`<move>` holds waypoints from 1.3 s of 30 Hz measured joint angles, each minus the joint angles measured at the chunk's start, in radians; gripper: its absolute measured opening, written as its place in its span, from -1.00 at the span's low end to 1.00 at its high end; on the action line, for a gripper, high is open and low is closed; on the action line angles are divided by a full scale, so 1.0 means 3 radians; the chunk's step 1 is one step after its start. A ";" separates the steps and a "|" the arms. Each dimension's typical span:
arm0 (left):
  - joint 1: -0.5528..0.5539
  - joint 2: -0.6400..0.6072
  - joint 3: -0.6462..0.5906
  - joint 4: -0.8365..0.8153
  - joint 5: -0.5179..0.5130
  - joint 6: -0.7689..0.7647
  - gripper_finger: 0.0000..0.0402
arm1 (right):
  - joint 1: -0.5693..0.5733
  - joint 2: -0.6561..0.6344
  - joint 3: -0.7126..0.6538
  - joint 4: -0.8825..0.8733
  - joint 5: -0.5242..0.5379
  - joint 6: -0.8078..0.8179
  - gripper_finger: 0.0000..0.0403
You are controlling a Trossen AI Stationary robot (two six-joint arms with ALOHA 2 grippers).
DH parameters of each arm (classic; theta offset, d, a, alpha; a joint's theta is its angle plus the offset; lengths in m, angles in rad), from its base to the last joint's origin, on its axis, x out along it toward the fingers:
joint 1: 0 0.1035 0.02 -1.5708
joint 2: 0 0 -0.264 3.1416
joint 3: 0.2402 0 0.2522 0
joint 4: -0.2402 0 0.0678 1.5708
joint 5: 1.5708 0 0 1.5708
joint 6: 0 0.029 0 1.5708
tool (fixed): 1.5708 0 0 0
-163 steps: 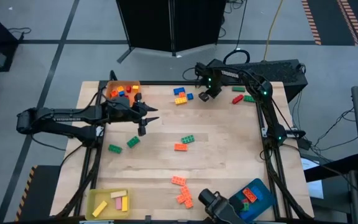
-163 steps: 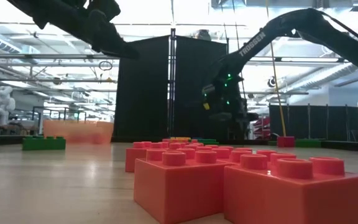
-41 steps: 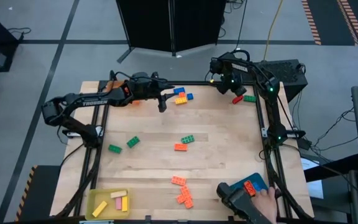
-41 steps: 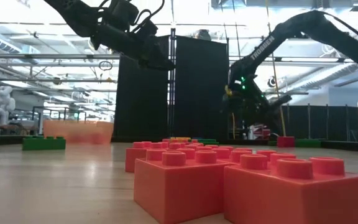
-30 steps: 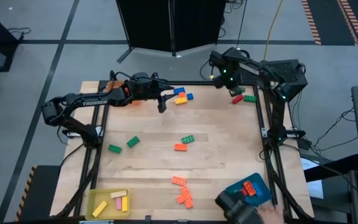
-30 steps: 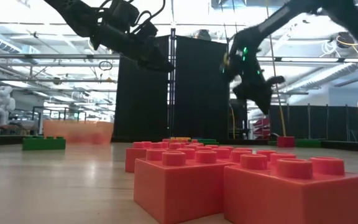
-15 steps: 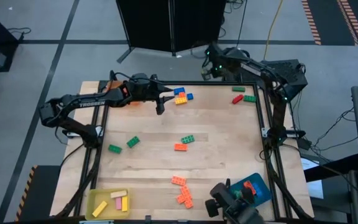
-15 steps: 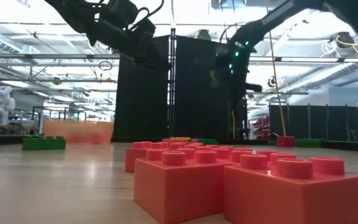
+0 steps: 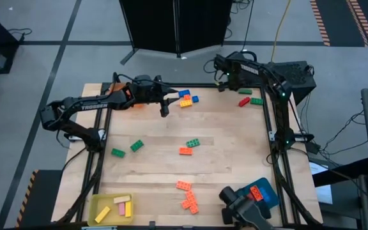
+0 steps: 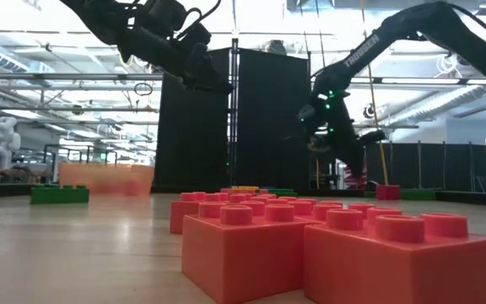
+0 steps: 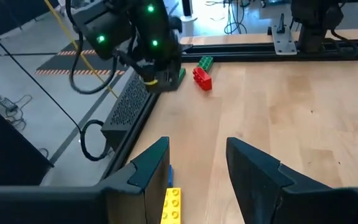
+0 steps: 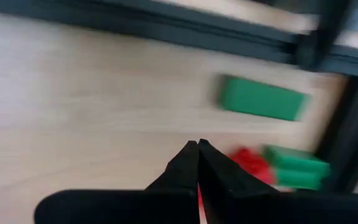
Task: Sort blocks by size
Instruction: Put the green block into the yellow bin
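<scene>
From above, the whole wooden table [image 9: 222,160] can be taken in: both arms reach over its far edge, the left gripper [image 9: 165,110] hanging beside a yellow-and-blue cluster of blocks [image 9: 185,98], and the right gripper [image 9: 224,84] near the far right corner, close to a red block [image 9: 244,101] and a green block [image 9: 256,100]. An orange tray [image 9: 117,94] sits partly under the left arm, a yellow tray [image 9: 112,209] holds pale bars at the near left corner, and a blue tray [image 9: 259,195] at the near right is partly covered by a dark object. Loose blocks lie mid-table: two green ones [image 9: 127,149], a green-and-orange pair [image 9: 190,147] and an orange pile [image 9: 186,195]. The low view fills with those orange bricks [image 10: 336,249] and hides most others, showing both arms raised off the wood. The left wrist view shows the left fingers [image 11: 253,167] spread with nothing between them, above a yellow block [image 11: 170,206] cut off at the frame edge. The right wrist view, blurred, shows its fingers [image 12: 188,165] pressed together, empty, over smeared red and green shapes.
</scene>
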 joint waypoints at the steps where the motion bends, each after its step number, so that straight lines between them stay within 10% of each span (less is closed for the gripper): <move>1: 0.0000 0.0000 0.0000 0.0001 0.0000 0.0034 -0.20 | 0.0036 -0.0006 -0.0001 0.0083 -0.0071 0.0000 -1.00; 14: 0.0004 0.0000 0.0000 -0.0151 0.0000 0.0144 -0.20 | 0.0569 -0.0011 -0.0007 0.0679 -0.0122 0.0525 -1.00; 26: 0.0004 0.0000 0.0000 -0.0157 0.0000 0.0136 -0.20 | 0.0508 0.0045 0.0002 0.2909 -0.0392 -0.0027 -1.00; 39: 0.0004 0.0000 0.0001 -0.0157 -0.0003 0.0136 -0.20 | 0.0200 0.0338 -0.0002 0.2914 -0.0464 -0.0093 -1.00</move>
